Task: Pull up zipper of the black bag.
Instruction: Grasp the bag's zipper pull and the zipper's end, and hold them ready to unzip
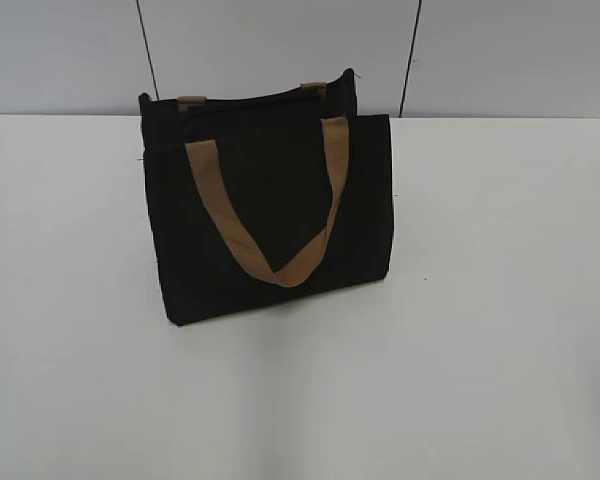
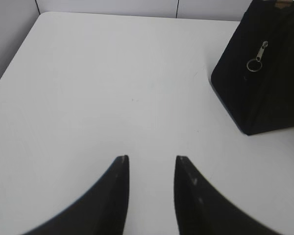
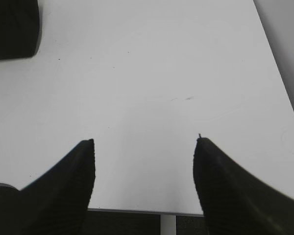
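Note:
The black bag (image 1: 270, 200) stands upright at the middle back of the white table, its tan strap handle (image 1: 270, 235) hanging down its front. In the left wrist view the bag's end (image 2: 264, 78) is at the upper right, with the silvery zipper pull tab and ring (image 2: 256, 59) hanging on it. The bag's corner shows at the top left of the right wrist view (image 3: 12, 27). My left gripper (image 2: 152, 157) is open and empty over bare table, well left of the bag. My right gripper (image 3: 146, 140) is open and empty near the table's front edge. Neither gripper shows in the exterior view.
The white table (image 1: 480, 300) runs wide around the bag. A grey panelled wall (image 1: 280, 40) stands behind it. The table's front edge (image 3: 137, 211) lies just under my right gripper, and its right edge is close by.

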Controlling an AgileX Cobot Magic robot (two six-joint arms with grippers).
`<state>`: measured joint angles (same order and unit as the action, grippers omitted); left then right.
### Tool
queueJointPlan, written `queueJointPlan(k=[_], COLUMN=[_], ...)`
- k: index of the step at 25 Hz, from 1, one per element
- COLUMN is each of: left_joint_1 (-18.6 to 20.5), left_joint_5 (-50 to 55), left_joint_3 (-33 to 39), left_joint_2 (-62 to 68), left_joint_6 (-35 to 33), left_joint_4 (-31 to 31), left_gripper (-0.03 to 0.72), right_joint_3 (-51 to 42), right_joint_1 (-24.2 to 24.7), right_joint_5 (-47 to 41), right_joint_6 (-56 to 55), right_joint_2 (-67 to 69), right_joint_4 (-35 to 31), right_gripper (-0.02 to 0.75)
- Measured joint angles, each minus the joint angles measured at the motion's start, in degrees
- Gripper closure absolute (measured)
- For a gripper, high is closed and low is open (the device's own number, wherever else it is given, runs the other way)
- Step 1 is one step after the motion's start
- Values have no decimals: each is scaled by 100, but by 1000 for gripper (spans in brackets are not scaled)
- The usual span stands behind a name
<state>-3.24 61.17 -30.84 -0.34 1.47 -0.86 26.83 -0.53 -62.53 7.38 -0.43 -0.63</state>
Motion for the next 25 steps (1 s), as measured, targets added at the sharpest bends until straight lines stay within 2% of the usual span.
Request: queueJointPlan(k=[22,25], left_joint_1=[0,0], left_joint_5=[0,0], left_joint_3=[0,0], left_joint_2=[0,0], left_joint_6=[0,0], left_joint_4=[0,-25], left_gripper=[452,418], right_joint_3=[0,0], right_joint_1=[0,0], right_joint_5=[0,0], right_joint_6=[0,0], right_joint_2=[0,0], right_joint_4=[0,0], right_gripper=[256,256])
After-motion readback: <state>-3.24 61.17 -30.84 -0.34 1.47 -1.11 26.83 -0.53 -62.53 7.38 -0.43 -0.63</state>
